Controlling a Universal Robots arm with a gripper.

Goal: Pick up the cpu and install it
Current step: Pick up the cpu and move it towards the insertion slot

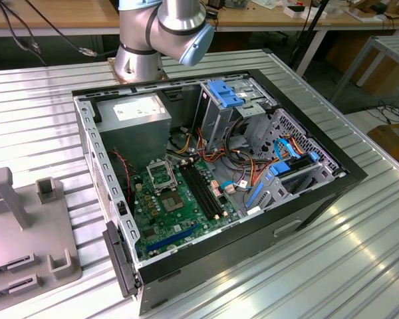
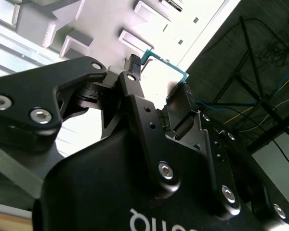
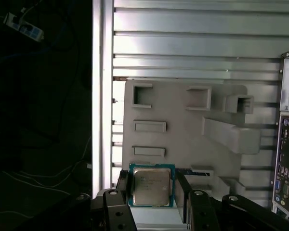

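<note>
Holding the cpu (image 3: 151, 187) by two opposite edges, the gripper (image 3: 152, 183) is closed on it over the tray (image 3: 183, 144) — pick-up step, I judge; install not begun. Seating calls for cpu level & square to the socket (image 1: 161, 176). Pad contact mostly hidden — clearance from tray unclear.

- I note the cpu (image 3: 151, 186): dull silver-grey metal face, faintly sheened, set in a green board rim.
- Gripper (image 2: 160, 79) and fingers (image 2: 139, 120): smooth matt black, with bright metal screw heads.
- Fixture block (image 1: 26, 226), at eight o'clock from the case (image 1: 93, 146) in the exterior view: matt grey, plastic-looking.
- Table (image 1: 359, 252): ribbed bare metal, reflective.
- Case interior: bare grey sheet metal; outer rim black, matt.
</note>
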